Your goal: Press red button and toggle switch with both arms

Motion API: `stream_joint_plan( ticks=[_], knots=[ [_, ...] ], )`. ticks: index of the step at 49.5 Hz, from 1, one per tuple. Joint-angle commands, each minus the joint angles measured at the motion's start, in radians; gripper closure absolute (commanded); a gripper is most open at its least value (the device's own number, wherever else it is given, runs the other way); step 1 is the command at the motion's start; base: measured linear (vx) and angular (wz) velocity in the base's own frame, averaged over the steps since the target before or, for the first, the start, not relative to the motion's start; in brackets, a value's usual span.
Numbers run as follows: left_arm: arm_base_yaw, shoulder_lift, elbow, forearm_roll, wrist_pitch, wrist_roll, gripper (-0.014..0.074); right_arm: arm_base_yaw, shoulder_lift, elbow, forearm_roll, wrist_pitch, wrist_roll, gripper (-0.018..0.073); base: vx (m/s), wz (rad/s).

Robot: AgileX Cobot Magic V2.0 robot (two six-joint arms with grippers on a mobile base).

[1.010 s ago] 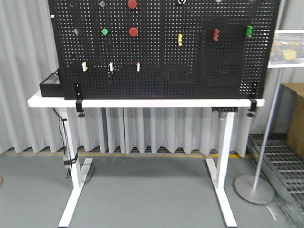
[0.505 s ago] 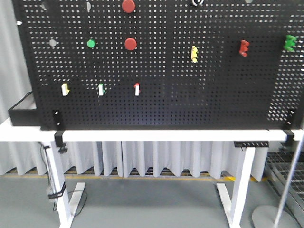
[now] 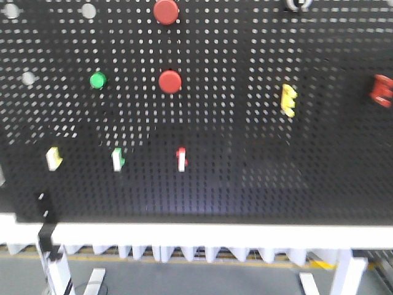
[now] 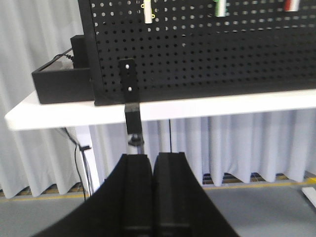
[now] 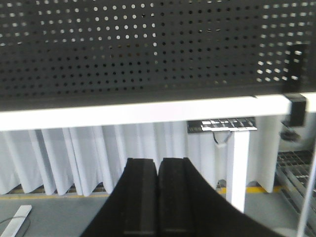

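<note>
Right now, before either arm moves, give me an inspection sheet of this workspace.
Surface: white tabletop carrying an upright black pegboard.
Job's things: upper red button, lower red button, row of toggle switches; no gripper touches them.
Clutter: black box at the tabletop's end.
Grippers: left gripper and right gripper both shut, empty.
Cables: black cable beside the table leg.
Surroundings: white curtain, grey floor.
</note>
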Motion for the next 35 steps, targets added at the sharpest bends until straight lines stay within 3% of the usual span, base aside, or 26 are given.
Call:
stream_joint_plan(
  ticks=[1,19,35],
  knots=[
    [-0.006,-0.006,0.033,-0.002,-0.082,-0.008,0.0594,-0.004,-0.016,0.011,-0.004,-0.078,-0.007,0.0562,0.43,0.03],
    [-0.006,-0.006,0.033,-0.002,-0.082,-0.008,0.0594,-0.004,-0.016,0.011,-0.004,-0.078,-0.007,0.0562,0.35,0.00],
    [-0.006,-0.006,0.033,-0.002,-0.082,-0.008,0.0594,-0.004,-0.016,0.011,-0.004,-0.078,-0.007,0.0562,0.14,-0.04]
  ],
)
